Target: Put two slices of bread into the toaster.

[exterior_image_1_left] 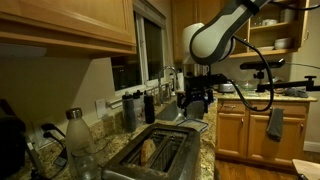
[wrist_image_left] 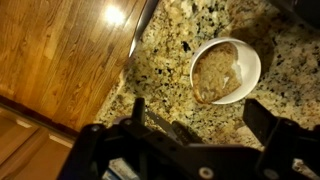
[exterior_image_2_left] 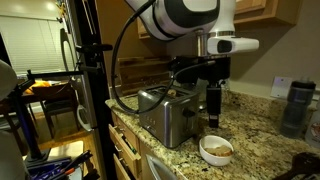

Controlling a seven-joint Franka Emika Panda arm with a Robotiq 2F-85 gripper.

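Observation:
The brushed-silver toaster (exterior_image_1_left: 160, 155) stands on the granite counter and shows in both exterior views (exterior_image_2_left: 165, 118). One tan slice of bread (exterior_image_1_left: 148, 150) stands in a toaster slot. A second slice (wrist_image_left: 215, 68) lies in a small white bowl (wrist_image_left: 250, 55) on the counter beside the toaster; the bowl also shows in an exterior view (exterior_image_2_left: 216, 150). My gripper (wrist_image_left: 200, 120) hangs a little above the counter next to the bowl, with its fingers wide apart and nothing between them. It also shows in both exterior views (exterior_image_2_left: 213, 108) (exterior_image_1_left: 195, 98).
Bottles (exterior_image_1_left: 128, 108) and a glass bottle (exterior_image_1_left: 78, 135) stand along the wall under the window. A dark canister (exterior_image_2_left: 297, 105) stands at the back of the counter. A camera stand (exterior_image_2_left: 95, 70) stands off the counter's edge. Wooden cabinet fronts (wrist_image_left: 60, 50) lie below the edge.

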